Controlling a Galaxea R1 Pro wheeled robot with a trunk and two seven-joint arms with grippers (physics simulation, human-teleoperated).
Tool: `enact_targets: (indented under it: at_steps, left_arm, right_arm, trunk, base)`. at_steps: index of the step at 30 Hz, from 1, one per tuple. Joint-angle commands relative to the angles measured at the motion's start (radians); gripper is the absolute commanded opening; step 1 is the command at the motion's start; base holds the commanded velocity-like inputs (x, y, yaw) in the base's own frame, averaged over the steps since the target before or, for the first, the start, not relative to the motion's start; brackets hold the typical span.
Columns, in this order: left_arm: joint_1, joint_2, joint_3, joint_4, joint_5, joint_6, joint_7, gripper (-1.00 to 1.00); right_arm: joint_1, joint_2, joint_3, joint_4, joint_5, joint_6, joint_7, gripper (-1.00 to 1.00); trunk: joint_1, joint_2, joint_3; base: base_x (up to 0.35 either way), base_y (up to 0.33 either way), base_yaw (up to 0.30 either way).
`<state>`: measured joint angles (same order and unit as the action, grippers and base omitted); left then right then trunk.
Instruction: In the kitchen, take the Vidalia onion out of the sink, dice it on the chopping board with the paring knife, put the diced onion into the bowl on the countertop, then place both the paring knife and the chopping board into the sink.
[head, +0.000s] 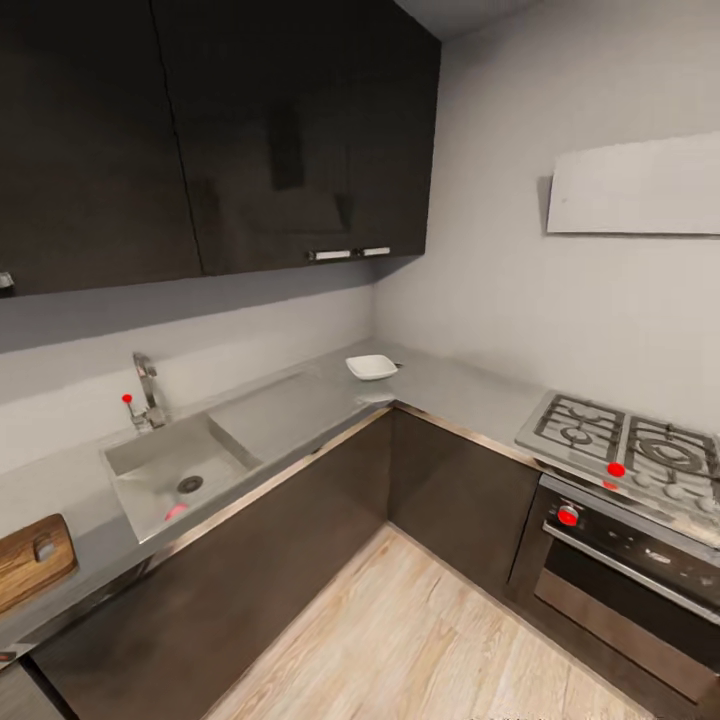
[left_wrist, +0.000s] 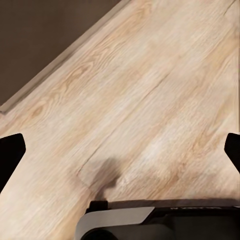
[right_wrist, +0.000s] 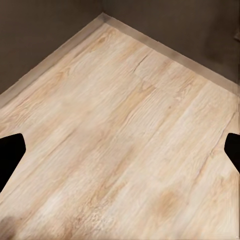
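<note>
Light wood plank floor (head: 420, 640) lies closest, running into the corner between two runs of glossy dark base cabinets (head: 260, 560). Seen from the left wrist, the left end effector (left_wrist: 120, 150) hangs over those planks with its two dark fingertips (left_wrist: 10, 152) at opposite edges of the picture, spread wide with nothing between them. From the right wrist, the right end effector (right_wrist: 120, 150) stands the same way, fingertips (right_wrist: 11, 152) far apart and bare over the floor near the cabinet plinth (right_wrist: 165, 50).

On the grey L-shaped worktop (head: 450, 390), the sink (head: 150, 455) sits in the left run, its drainboard (head: 275, 410) to the right and a chrome tap with a red knob (head: 145, 395) behind it. A small reddish thing (head: 176, 511) lies in the basin near the front wall, just in front of the drain; too blurred to say whether it is the onion. The chopping board (head: 25, 565) lies flat at the far left, partly cut off by the picture's edge. The white bowl (head: 371, 367) stands in the worktop's corner, well apart from the sink. A gas hob (head: 625, 445) and oven (head: 620, 570) sit at the right, below a pale extractor hood (head: 635, 187). Dark wall cabinets (head: 200, 130) hang above the sink
</note>
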<state>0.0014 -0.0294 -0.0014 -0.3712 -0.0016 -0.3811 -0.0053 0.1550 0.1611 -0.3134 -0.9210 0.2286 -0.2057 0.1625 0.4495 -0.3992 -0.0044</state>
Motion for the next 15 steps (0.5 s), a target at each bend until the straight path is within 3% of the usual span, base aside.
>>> enact_targets:
  at_steps: [1, 7, 11, 15]
  left_arm:
    - [0.0, 0.0, 0.001, 0.0, 0.001, -0.002, 0.001, 1.0]
    - [-0.001, -0.017, 0.003, -0.005, 0.0, 0.012, 0.01, 1.0]
    - [-0.003, -0.042, 0.003, -0.012, -0.006, 0.088, 0.011, 1.0]
    - [-0.036, -0.063, 0.001, -0.17, -0.008, 0.383, 0.01, 1.0]
  right_arm:
    - [0.0, 0.002, -0.006, -0.001, 0.008, -0.003, 0.007, 1.0]
    - [0.0, 0.001, -0.006, -0.001, 0.008, -0.003, 0.006, 1.0]
    - [0.0, 0.002, -0.006, -0.001, 0.008, -0.003, 0.006, 1.0]
    - [0.0, 0.002, -0.006, -0.001, 0.009, -0.003, 0.006, 1.0]
  trunk:
    - [0.0, -0.001, 0.0]
    - [0.0, -0.001, 0.002]
    - [0.0, -0.001, 0.002]
    - [0.0, -0.001, 0.002]
  base:
    - [0.0, 0.0, -0.226]
    - [0.0, 0.0, -0.083]
    - [0.0, 0.0, -0.012]
    - [0.0, 0.0, -0.002]
